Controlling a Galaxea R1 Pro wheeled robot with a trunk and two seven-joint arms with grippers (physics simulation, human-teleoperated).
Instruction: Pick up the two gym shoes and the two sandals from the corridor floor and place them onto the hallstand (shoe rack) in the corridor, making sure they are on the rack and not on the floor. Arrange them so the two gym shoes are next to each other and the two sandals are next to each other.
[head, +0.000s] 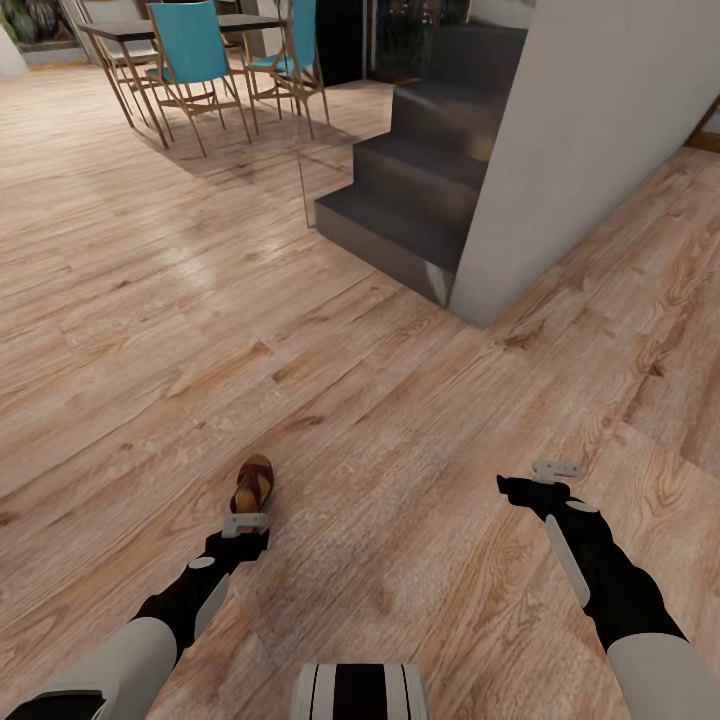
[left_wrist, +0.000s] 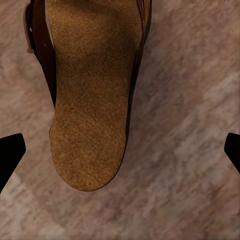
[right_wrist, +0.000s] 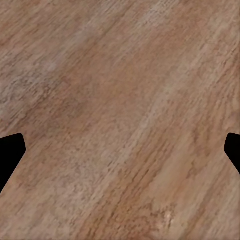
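My left gripper (head: 246, 522) hangs directly above a flat dark brown leather-look sandal with a tan cork-textured footbed (head: 253, 483), which lies on the light brown wood-grain plank floor (head: 150, 330). From my left wrist camera the sandal (left_wrist: 90, 95) runs lengthwise between my fingers, its rounded end nearest me, and the two black fingertips (left_wrist: 10, 155) sit far out at either side, spread wide and touching nothing. A dark brown strap with a small buckle edges one side of the footbed; I think the sandal lies flat, though how high I am above it is hard to judge.

My right gripper (head: 553, 470) is held out over bare planks well to the right of the sandal, its fingers (right_wrist: 9, 152) also wide apart with only floor (right_wrist: 120, 110) between them.

Around the sandal the boards are open on every side. Ahead and to the right, the corner of a pale grey wall (head: 590, 150) juts in, with dark grey steps (head: 410, 190) against its left face. Far ahead on the left stand turquoise chairs with thin wooden legs (head: 195, 60) at a dark-topped table (head: 130, 30).
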